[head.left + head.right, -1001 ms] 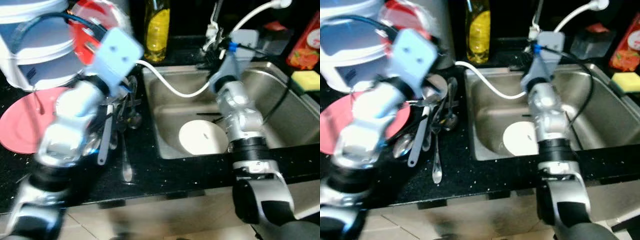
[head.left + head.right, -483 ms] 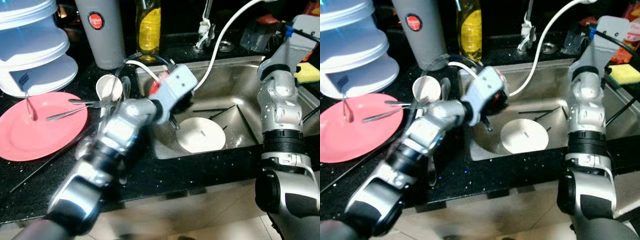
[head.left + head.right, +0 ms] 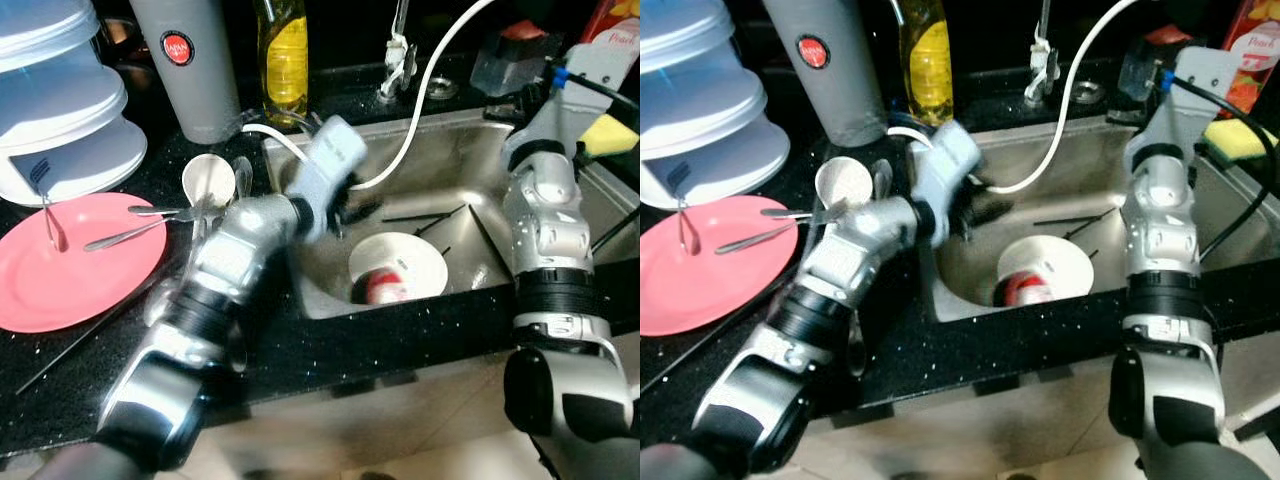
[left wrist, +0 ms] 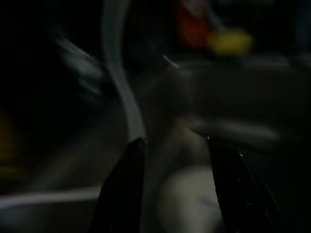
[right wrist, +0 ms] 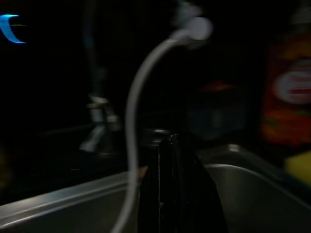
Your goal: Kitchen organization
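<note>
A black counter [image 3: 330,350] is running across the scene, and a steel sink [image 3: 470,160] is sitting in it. On the counter, to the robot's left, a stack of white containers [image 3: 60,110] is standing at the back, with a grey thermos [image 3: 185,70] and a yellow bottle [image 3: 285,60] beside it. A pink plate [image 3: 60,280] is lying in front of the containers, and a fork [image 3: 130,232] is resting on its edge. A small white cup [image 3: 207,180] is standing near the plate, close to the sink's corner. A white hose [image 3: 420,110] is curving down from the tap area to the sink.

The left arm is reaching over the sink's left rim, and the left gripper [image 4: 175,150] is hanging above the basin. Its two black fingers [image 4: 124,194] are standing apart with nothing between them. Under it, a white plate [image 3: 400,262] is lying on the sink floor, and a small red and white object [image 3: 383,288] is lying on the near edge of this plate; the blur is hiding what it is. Thin dark sticks [image 3: 425,215] are lying behind the plate.

The right arm is bending up at the sink's right side. In the right wrist view, the right gripper [image 5: 167,179] is pointing at the sink's back rim with its fingers pressed together, empty. A yellow sponge [image 3: 605,140] is lying on the right edge.
</note>
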Robot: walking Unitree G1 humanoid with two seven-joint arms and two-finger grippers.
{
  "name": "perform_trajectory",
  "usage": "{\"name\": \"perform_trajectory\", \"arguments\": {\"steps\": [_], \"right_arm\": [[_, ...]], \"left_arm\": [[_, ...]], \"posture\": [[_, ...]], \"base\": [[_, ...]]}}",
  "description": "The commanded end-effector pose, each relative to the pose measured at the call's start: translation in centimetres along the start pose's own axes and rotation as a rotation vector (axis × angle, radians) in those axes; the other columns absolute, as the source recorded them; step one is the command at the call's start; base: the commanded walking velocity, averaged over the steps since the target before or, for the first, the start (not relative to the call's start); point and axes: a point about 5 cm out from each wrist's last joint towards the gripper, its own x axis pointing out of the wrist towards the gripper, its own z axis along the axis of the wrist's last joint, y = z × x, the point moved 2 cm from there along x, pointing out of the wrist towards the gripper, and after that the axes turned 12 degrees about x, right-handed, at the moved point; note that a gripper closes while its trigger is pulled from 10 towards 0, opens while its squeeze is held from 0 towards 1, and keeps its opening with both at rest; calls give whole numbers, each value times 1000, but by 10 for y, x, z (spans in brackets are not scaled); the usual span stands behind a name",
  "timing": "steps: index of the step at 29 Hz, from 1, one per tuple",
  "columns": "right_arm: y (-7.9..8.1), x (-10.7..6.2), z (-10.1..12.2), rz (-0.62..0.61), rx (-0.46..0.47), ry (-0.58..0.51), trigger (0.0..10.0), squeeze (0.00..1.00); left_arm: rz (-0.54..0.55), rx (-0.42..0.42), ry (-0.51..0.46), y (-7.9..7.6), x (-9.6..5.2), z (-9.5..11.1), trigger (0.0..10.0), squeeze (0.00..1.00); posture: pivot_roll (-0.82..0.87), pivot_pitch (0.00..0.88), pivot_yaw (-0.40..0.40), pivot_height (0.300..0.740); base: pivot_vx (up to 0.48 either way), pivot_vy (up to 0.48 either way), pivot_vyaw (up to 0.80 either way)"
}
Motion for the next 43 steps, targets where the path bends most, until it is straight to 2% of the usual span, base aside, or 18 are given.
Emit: {"name": "perform_trajectory", "arguments": {"steps": [1,4,5,7,9,10,12,14,15,17,20,24,26,32,33,38,39,43], "right_arm": [[22,1,6,87,38,-26,10000,0],[28,0,4,107,43,-19,10000,0],[39,-3,-1,139,56,-5,10000,0],[46,-4,-4,159,69,5,10000,0],[54,-7,-8,183,80,17,10000,0],[56,-8,-9,189,81,21,10000,0],[56,-8,-9,189,81,21,10000,0],[59,-10,-13,201,88,36,10000,0],[59,-10,-13,201,88,36,10000,0],[63,-10,-18,214,96,51,10000,0],[68,-11,-20,229,105,60,10000,0],[72,-12,-21,241,111,65,10000,0],[72,-12,-21,242,111,68,10000,0],[73,-12,-20,246,110,69,10000,0],[73,-12,-19,246,109,67,10000,0],[70,-12,-18,240,105,63,10000,0],[69,-12,-18,238,104,63,10000,0],[68,-13,-18,234,100,61,10000,0]], "left_arm": [[133,81,113,22,-25,-11,10000,0],[152,87,153,26,-35,-14,10000,0],[202,92,221,34,-56,-18,10000,0],[227,126,295,38,-76,-23,10000,0],[196,260,423,36,-107,-32,10000,0],[179,301,458,34,-117,-34,10000,0],[179,301,458,34,-117,-34,10000,0],[147,406,543,39,-148,-31,10000,0],[147,406,543,39,-148,-31,10000,0],[116,514,673,47,-178,-33,10000,0],[123,544,800,53,-199,-48,10000,0],[140,521,885,55,-209,-65,10000,0],[134,522,911,57,-207,-72,10000,0],[114,516,902,62,-194,-82,10000,0],[98,519,897,64,-189,-87,10000,1000],[73,526,882,67,-179,-96,10000,1000],[62,525,871,66,-176,-97,10000,0],[-7,511,840,59,-163,-107,10000,0]], "posture": [[84,0,22,740],[100,0,14,740],[111,0,14,740],[124,0,15,740],[142,0,14,740],[142,0,14,740],[142,0,14,740],[168,0,8,740],[168,0,8,740],[188,0,3,740],[202,0,-4,740],[203,0,-8,740],[202,0,-15,740],[185,0,-13,740],[178,0,-10,740],[164,0,-8,740],[164,0,-8,740],[150,0,-4,740]], "base": [[0,0,0],[0,0,0],[0,0,0],[0,0,0],[0,0,0],[0,0,0],[0,0,0],[0,0,0],[0,0,0],[0,0,0],[0,0,0],[0,0,0],[0,0,0],[0,0,0],[0,0,0],[0,0,0],[0,0,0],[0,0,0]]}}
